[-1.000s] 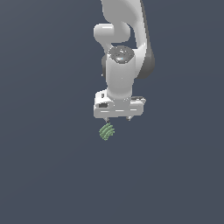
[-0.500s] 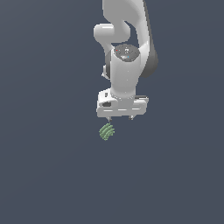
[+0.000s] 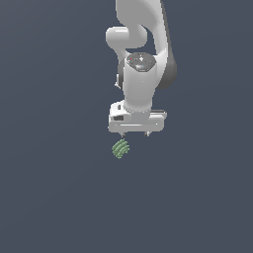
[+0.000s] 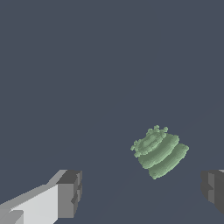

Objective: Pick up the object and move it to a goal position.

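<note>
Exterior view: white arm hangs over grey table [image 3: 49, 197]; tool [image 3: 136, 134] points down, green object [image 3: 120, 148] lies near its 7 o'clock, untouched.

Wrist view: fingers [image 4: 69, 193] spread wide (nothing gripped); object [image 4: 159, 152] between them, nearer the dark fingertip.

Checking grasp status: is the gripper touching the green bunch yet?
Apart. In the wrist view the green bunch lies beyond the open gripper, with bare floor between it and both fingertips.
</note>
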`<state>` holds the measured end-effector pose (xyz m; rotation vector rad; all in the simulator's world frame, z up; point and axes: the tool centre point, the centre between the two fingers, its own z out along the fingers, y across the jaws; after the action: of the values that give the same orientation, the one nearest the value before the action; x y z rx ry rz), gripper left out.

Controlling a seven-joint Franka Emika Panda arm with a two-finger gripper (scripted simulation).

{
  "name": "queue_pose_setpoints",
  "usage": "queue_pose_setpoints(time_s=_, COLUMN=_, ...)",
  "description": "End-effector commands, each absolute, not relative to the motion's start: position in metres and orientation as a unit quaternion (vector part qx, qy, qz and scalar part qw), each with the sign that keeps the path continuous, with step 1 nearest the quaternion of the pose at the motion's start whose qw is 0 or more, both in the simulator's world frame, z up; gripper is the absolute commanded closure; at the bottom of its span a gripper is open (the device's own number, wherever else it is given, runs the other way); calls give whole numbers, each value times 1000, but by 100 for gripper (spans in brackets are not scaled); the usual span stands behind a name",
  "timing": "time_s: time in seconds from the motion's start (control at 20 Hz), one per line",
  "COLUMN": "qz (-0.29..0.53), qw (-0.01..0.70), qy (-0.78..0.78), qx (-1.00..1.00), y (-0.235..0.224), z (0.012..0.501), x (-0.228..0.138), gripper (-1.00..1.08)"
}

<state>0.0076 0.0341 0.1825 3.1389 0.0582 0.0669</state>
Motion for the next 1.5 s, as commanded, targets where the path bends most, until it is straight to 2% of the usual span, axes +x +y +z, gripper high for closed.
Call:
queue_pose_setpoints(time_s=0.0, qz=20, qw=0, qy=1, qx=1000, y=32, z=179, x=7, gripper=-92)
queue_pose_setpoints(time_s=1.45, qz=1, qw=-1, qy=-373, qx=928, y=-27, z=109, x=-8, gripper=-92)
